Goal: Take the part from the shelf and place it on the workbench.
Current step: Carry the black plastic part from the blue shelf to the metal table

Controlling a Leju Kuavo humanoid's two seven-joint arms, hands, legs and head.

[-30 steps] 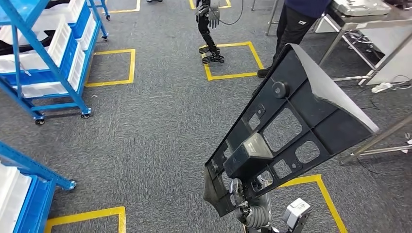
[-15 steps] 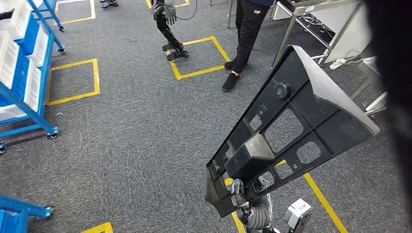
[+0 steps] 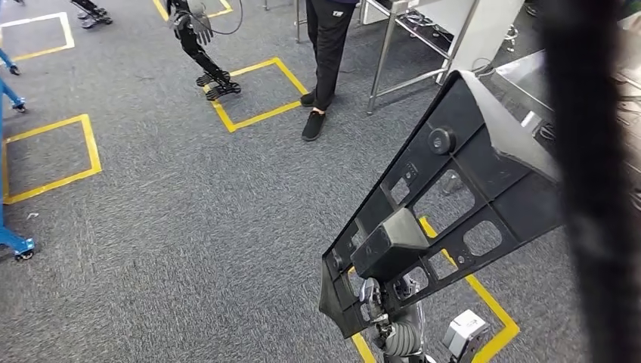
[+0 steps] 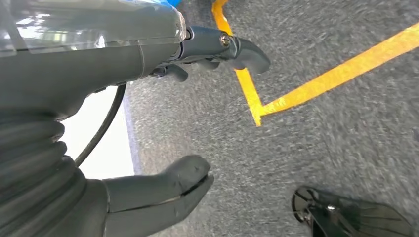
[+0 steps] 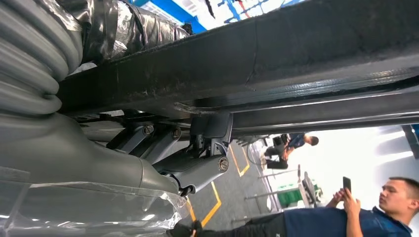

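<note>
- The right robot hand (image 3: 382, 302) grasps the black part (image 3: 446, 204) by its lower edge, at about 5 o'clock in the head view; the hand sits under the panel, partly hidden by it.
- The part is a flat black panel with cut-out windows, a round knob and a boxy block on its face; it is held up off the floor, tilted, rising from 6 o'clock toward 2 o'clock.
- In the right wrist view the fingers (image 5: 197, 170) press against the underside of the part (image 5: 276, 59).
- The left robot hand (image 4: 148, 113) hangs over grey carpet (image 4: 321, 128) with thumb and fingers apart, grasping nothing.
- A metal surface (image 3: 529, 76) shows at 2 o'clock, just behind the part's upper edge.
- A person in dark trousers (image 3: 325, 45) stands at 12 o'clock beside a steel frame (image 3: 393, 45).
- Yellow tape squares (image 3: 257, 91) mark the carpet; another robot's legs (image 3: 200, 45) stand at 11 o'clock.
- A dark blurred band (image 3: 597, 189) crosses the head view at 3 o'clock.
</note>
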